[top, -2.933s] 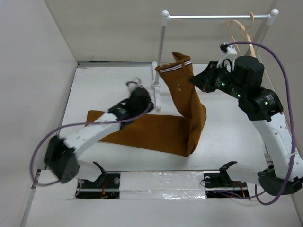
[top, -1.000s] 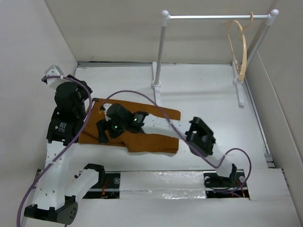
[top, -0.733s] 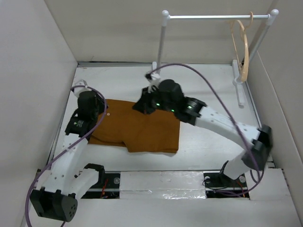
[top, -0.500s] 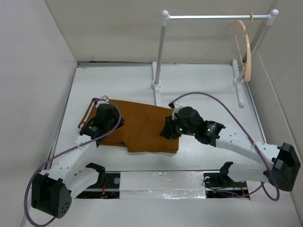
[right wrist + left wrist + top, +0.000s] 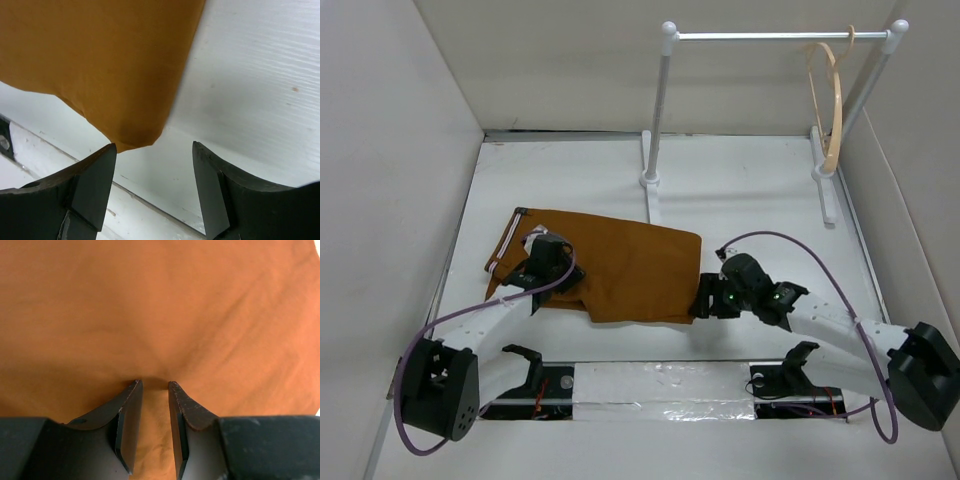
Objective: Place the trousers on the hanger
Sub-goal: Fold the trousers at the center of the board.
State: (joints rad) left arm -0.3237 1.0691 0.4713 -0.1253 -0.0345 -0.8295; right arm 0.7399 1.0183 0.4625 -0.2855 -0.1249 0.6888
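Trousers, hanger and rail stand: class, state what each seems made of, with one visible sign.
Trousers: matte woven cloth, by its soft creases. Hanger: thin, pale, smooth; wood or plastic, unclear. Rail stand: glinting crossbar looks metal; white uprights perhaps painted or plastic.

Bright, even light; soft faint shadows; all pics fairly sharp.

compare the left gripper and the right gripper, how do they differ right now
The left gripper has its fingers nearly together, just over the trousers, not pinching them yet; the right gripper has its fingers spread wide and holds nothing. The left gripper sits over the left part of the trousers; the right gripper is at their near right corner, mostly over bare table. Both are low and close to the trousers.
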